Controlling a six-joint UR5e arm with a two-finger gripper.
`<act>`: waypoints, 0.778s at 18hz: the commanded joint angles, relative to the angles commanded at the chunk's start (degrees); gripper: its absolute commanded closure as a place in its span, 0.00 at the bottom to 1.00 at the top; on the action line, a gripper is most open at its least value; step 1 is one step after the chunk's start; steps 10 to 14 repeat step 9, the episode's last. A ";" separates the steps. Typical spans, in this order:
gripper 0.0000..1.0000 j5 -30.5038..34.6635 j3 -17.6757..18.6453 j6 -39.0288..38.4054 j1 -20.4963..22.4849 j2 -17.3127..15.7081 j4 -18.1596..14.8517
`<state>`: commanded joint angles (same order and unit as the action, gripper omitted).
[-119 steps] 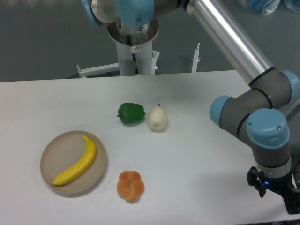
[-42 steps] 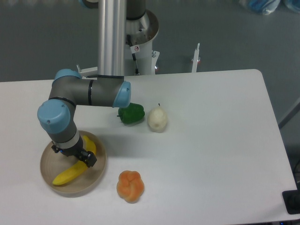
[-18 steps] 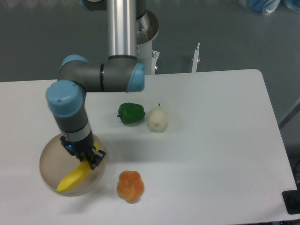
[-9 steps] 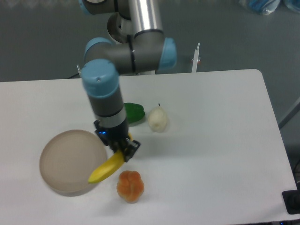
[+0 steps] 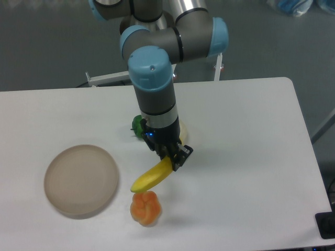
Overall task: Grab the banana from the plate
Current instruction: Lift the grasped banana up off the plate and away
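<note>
Aloft, the banana (image 5: 151, 178) pinched in the pincer (image 5: 172, 156), just above the orange fruit (image 5: 145, 207), well right of the plate (image 5: 81, 181).

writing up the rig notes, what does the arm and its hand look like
The arm is built of silver-grey metal tubes and dark grey joint housings with light blue round caps. The hand is small and black, two-fingered, with a tiny blue light on its body. No loose cables show.

you've got a lumpy orange fruit (image 5: 145, 207) near the front of the white table (image 5: 246, 157), and a green pepper (image 5: 138, 125) peeking out farther back.
</note>
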<state>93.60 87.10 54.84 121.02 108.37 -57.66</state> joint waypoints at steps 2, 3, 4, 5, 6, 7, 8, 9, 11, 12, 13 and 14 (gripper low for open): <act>0.80 0.00 0.53 0.00 0.70 -0.09 0.09; 0.80 0.09 0.53 0.00 0.70 -0.09 0.09; 0.80 0.09 0.53 0.00 0.70 -0.09 0.09; 0.80 0.09 0.44 -0.09 0.62 0.00 0.18; 0.80 0.09 0.44 -0.09 0.62 0.00 0.35; 0.80 0.09 0.18 -0.09 0.62 0.09 0.35; 0.80 0.09 0.00 -0.09 0.62 0.09 0.35; 0.80 0.09 -0.09 -0.09 0.62 0.17 0.44; 0.80 0.09 -0.09 -0.09 0.62 0.17 0.44; 0.80 0.09 -0.09 -0.09 0.62 0.17 0.44; 0.80 0.09 -0.09 -0.09 0.62 0.17 0.44; 0.80 0.09 -0.09 -0.09 0.62 0.17 0.44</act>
